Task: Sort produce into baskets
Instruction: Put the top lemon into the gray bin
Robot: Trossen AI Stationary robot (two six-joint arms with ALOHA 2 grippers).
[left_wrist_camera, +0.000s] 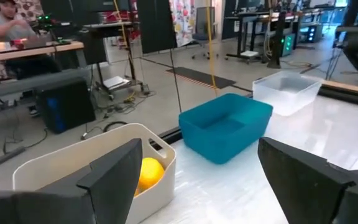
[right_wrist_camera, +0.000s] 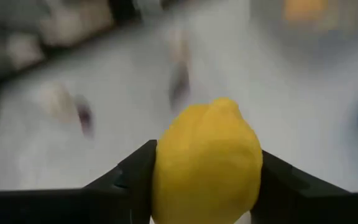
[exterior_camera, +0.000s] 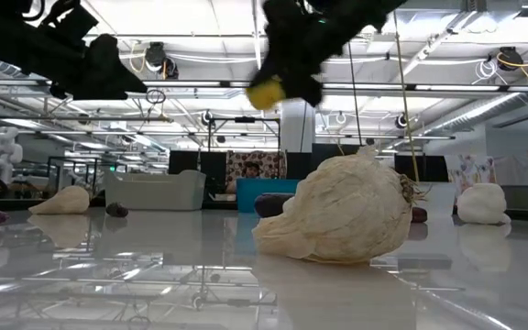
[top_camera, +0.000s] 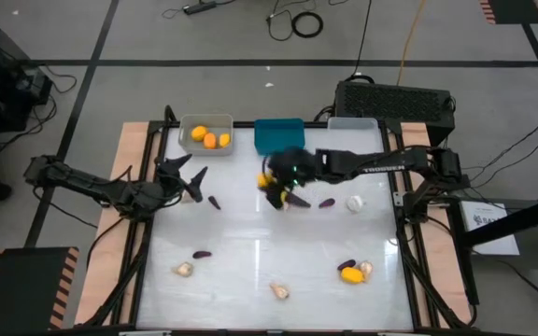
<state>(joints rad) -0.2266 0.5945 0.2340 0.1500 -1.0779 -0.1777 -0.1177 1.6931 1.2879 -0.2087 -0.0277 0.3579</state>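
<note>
My right gripper [top_camera: 269,183] hangs over the table's middle, just in front of the teal basket [top_camera: 279,134], shut on a yellow oval fruit [right_wrist_camera: 207,162]. Further left, my left gripper [top_camera: 191,177] stands open with nothing in it, in front of the light grey basket [top_camera: 206,133]. That basket holds yellow-orange fruits [top_camera: 210,138]. The translucent white basket [top_camera: 353,126] stands right of the teal one. Purple pieces [top_camera: 214,202], garlic bulbs [top_camera: 355,203] and another yellow fruit [top_camera: 350,274] lie scattered on the tabletop. My right gripper pinches the yellow fruit by its two opposite sides [right_wrist_camera: 166,174] between its two fingers [right_wrist_camera: 129,177]. The fingers slant downward, coming from the table's right side. The fruit [exterior_camera: 266,93] is lifted well clear of the table.
The three baskets line the far edge, with a black box [top_camera: 392,98] behind the white one. A garlic bulb [exterior_camera: 337,215] lies near the front edge. Purple pieces [top_camera: 297,199] lie right under my right gripper. A person [left_wrist_camera: 8,22] sits at a desk beyond the table.
</note>
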